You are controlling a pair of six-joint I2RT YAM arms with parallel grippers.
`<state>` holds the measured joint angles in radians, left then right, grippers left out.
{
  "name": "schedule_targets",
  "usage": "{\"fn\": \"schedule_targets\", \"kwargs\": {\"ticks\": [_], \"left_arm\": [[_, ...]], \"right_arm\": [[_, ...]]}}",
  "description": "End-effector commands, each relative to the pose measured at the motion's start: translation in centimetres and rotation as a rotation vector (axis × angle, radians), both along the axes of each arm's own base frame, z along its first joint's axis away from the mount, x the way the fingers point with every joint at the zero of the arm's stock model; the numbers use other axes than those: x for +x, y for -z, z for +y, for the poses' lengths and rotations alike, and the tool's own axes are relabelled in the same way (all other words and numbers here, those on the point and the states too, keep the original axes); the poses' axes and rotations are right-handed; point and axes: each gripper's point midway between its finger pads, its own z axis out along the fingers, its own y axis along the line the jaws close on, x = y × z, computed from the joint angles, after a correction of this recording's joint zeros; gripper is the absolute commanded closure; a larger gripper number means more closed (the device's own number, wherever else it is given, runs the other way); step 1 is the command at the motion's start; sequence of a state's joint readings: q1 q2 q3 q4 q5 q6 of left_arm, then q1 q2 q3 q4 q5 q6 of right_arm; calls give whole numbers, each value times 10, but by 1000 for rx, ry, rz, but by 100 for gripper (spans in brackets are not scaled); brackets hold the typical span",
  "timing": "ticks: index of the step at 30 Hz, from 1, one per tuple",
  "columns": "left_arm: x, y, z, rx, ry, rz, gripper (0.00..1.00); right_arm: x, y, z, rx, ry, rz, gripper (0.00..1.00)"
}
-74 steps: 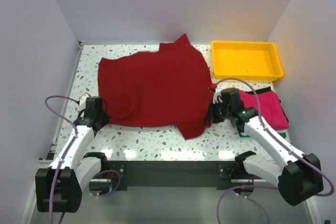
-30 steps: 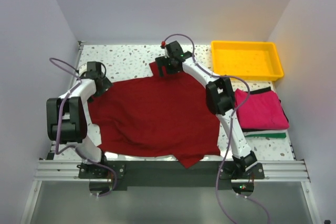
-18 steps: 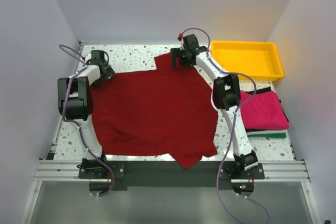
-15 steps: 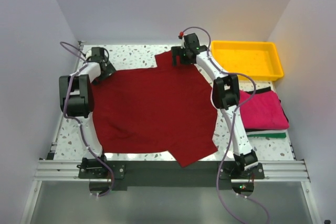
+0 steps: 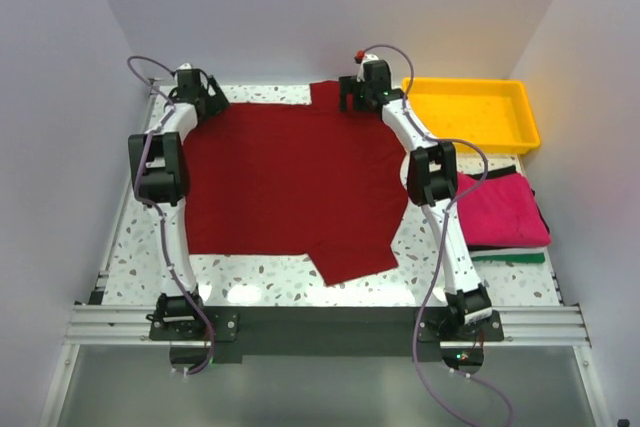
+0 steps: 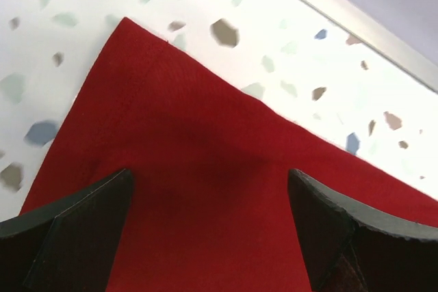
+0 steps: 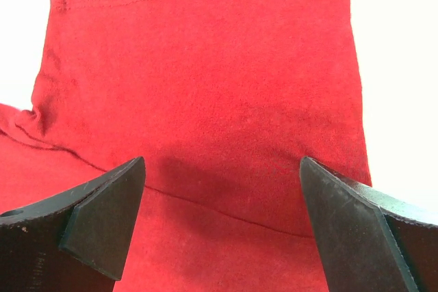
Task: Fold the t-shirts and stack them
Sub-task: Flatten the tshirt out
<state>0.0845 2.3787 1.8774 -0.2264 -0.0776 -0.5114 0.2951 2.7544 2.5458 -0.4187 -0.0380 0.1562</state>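
The large maroon t-shirt (image 5: 290,187) lies spread flat over the table's middle, with one sleeve pointing toward the near edge. My left gripper (image 5: 205,103) stands open over its far left corner (image 6: 198,135), cloth under the fingers but none pinched. My right gripper (image 5: 357,100) stands open over the far sleeve (image 7: 205,66), just above the sleeve seam. At the right lies a folded stack: the pink t-shirt (image 5: 500,209) on top, a black one (image 5: 500,171) under it and a green one (image 5: 505,256) at the bottom.
A yellow tray (image 5: 470,137) sits at the back right, beside my right arm. White walls close the table at the back and both sides. The speckled tabletop (image 5: 240,267) shows along the near edge and at the far left corner (image 6: 287,39).
Both arms have stretched farther toward the back wall. The maroon shirt has shifted back with them and lies flatter, its near hem now farther from the front edge.
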Motion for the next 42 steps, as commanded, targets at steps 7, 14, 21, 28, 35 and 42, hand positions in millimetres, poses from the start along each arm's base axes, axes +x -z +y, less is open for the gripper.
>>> {"fn": "schedule_targets", "kwargs": {"ticks": [7,14,21,28,35,42], "left_arm": [[43,-30,-19,-77,125,-102,0],[0,-199,-5,14,44,-274,0],[-173,-172,14,40,-199,-101,0],[-322,-143,9,-25,-354,-73,0],[-406,-97,11,-98,-551,-36,0],[-413,-66,11,-108,-605,44,2]], "right_arm": [[36,-63,-45,-54,66,-182,1],[-4,-197,-28,-34,-33,-318,1],[-107,-260,10,4,-145,-324,1],[-219,-240,-1,181,-73,-211,1],[-303,-215,-37,261,24,-158,1],[-352,-174,-68,242,107,-89,1]]}}
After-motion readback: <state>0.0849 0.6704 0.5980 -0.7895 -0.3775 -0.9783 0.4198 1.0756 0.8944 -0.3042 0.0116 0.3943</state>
